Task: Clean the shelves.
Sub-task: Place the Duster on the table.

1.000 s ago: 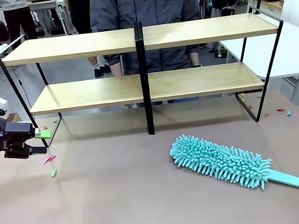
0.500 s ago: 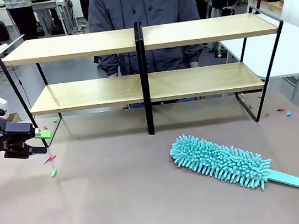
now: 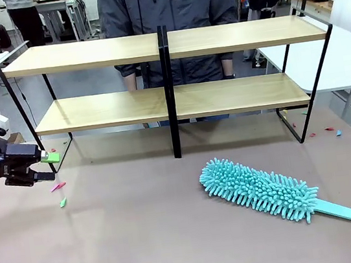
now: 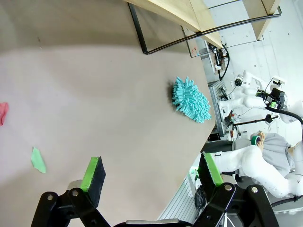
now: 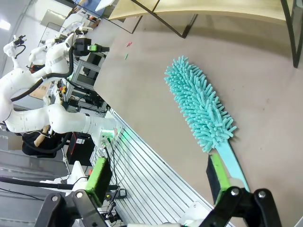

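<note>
Across the table, shelves: wide two-tier rack of light wooden boards on a thin black metal frame [image 3: 163, 45], at the far edge before the person.
Duster: fluffy turquoise microfibre duster with a flat plastic handle [image 3: 260, 189], lying untouched, front right.
Left gripper [image 4: 149, 177]: released, empty.
Right gripper [image 5: 158, 177]: spread wide, empty, above the handle.
Risk: pinching the fluff, not the handle, could let the duster slip or sag.

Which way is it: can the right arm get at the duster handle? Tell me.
Probably yes. The right gripper is open above the duster handle, which lies flat on the bare table with nothing over it.

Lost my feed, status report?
Left gripper open, empty. Right gripper open, above duster handle. Shelves bare, untouched. Person behind them.
</note>
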Robot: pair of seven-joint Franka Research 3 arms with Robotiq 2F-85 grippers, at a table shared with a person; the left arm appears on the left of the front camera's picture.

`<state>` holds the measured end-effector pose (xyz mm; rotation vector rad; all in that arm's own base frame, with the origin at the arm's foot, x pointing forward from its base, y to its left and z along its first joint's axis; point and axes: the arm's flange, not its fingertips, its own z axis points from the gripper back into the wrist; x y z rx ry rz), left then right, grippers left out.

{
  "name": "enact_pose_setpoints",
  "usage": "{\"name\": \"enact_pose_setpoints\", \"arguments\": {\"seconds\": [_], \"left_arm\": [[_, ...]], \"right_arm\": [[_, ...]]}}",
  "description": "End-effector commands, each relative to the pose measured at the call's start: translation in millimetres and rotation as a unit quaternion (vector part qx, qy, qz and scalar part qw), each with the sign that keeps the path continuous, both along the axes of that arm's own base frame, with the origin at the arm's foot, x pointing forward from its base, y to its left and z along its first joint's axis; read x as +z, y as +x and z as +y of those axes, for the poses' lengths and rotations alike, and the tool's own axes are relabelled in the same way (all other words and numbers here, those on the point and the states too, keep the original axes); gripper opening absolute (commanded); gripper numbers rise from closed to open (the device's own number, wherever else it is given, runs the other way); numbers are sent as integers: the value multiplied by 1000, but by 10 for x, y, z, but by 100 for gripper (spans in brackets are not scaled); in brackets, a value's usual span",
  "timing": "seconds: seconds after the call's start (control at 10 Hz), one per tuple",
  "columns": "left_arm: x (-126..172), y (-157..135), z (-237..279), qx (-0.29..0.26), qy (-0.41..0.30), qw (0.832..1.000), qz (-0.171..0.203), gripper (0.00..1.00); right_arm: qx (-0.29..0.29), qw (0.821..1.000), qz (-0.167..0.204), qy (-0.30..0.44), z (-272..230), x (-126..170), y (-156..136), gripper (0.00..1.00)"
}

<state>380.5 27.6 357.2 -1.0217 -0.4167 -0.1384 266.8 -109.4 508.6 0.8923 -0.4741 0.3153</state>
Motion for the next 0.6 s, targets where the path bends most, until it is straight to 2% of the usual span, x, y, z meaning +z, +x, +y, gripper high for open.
{"name": "enact_pose_setpoints", "arguments": {"seconds": [0.0, 0.5], "left_arm": [[31, 3, -15, 3, -8, 1000, 2, 100], [31, 3, -15, 3, -8, 1000, 2, 100]], "right_arm": [[-1, 1000, -12, 2, 10, 26, 25, 100], [-1, 1000, -12, 2, 10, 26, 25, 100]]}}
